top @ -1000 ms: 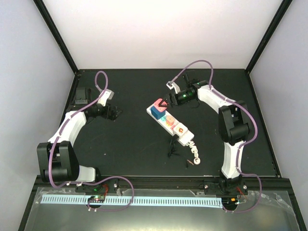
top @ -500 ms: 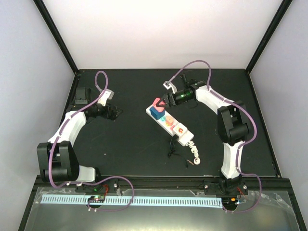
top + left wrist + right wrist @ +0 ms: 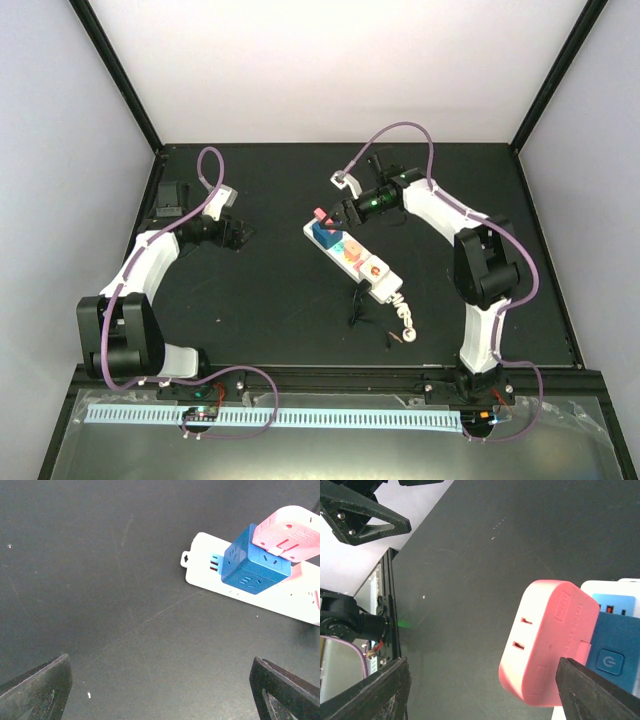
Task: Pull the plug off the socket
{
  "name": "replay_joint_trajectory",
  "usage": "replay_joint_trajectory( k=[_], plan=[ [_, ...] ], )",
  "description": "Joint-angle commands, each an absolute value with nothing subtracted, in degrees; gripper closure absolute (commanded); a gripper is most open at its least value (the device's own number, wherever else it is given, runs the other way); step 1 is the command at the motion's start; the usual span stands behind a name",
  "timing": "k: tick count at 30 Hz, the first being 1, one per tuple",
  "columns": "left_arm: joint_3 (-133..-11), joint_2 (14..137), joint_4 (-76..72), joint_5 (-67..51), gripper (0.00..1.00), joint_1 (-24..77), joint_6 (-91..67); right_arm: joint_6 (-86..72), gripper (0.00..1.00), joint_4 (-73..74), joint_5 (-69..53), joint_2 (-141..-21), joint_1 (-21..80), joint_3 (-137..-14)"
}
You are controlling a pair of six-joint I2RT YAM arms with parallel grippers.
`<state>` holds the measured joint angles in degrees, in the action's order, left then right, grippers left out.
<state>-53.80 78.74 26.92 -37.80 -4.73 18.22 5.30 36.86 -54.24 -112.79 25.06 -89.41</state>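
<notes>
Scuffed matte black bench (image 3: 270, 300), pale walls (image 3: 340, 70). Left end effector (image 3: 242, 236) gapes empty. Mid-bench lies the smooth white socket (image 3: 384, 286), rounded pink plug (image 3: 545, 640) atop a blue cube (image 3: 252, 565). Right end effector (image 3: 334, 213), spread wide, straddles the plug, perhaps touching.
</notes>
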Motion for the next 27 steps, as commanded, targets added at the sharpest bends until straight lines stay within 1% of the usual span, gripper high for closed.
replay_joint_trajectory(
  k=[1, 5, 9, 14, 19, 23, 27],
  plan=[
    [-54.2, 77.5, 25.8, -39.9, 0.01, -4.4, 19.3, 10.8, 0.16, 39.9, -48.4, -107.1, 25.1, -90.0],
    [-55.0, 77.9, 26.2, -40.7, 0.01, -4.4, 22.2, 15.3, 0.10, 43.2, -41.1, -103.1, 25.0, -89.2],
    [-57.5, 78.7, 28.8, -43.5, 0.01, -4.3, 26.7, 18.3, 0.06, 45.5, -31.5, -97.8, 25.0, -85.3],
    [-58.5, 79.7, 27.4, -44.6, 0.01, -4.2, 26.4, 15.7, 0.04, 45.4, -20.7, -92.6, 25.1, -78.5],
    [-57.7, 81.0, 25.5, -45.5, 0.01, -4.2, 23.9, 13.2, 0.06, 39.9, -17.2, -89.5, 26.1, -71.8],
    [-57.2, 81.2, 26.4, -45.4, 0.01, -4.1, 24.1, 13.4, 0.06, 41.9, -13.7, -90.7, 27.4, -70.6],
    [-55.3, 79.5, 26.1, -44.3, 0.01, -4.1, 24.8, 14.3, 0.07, 43.1, -12.3, -88.6, 27.4, -67.2]
  ],
)
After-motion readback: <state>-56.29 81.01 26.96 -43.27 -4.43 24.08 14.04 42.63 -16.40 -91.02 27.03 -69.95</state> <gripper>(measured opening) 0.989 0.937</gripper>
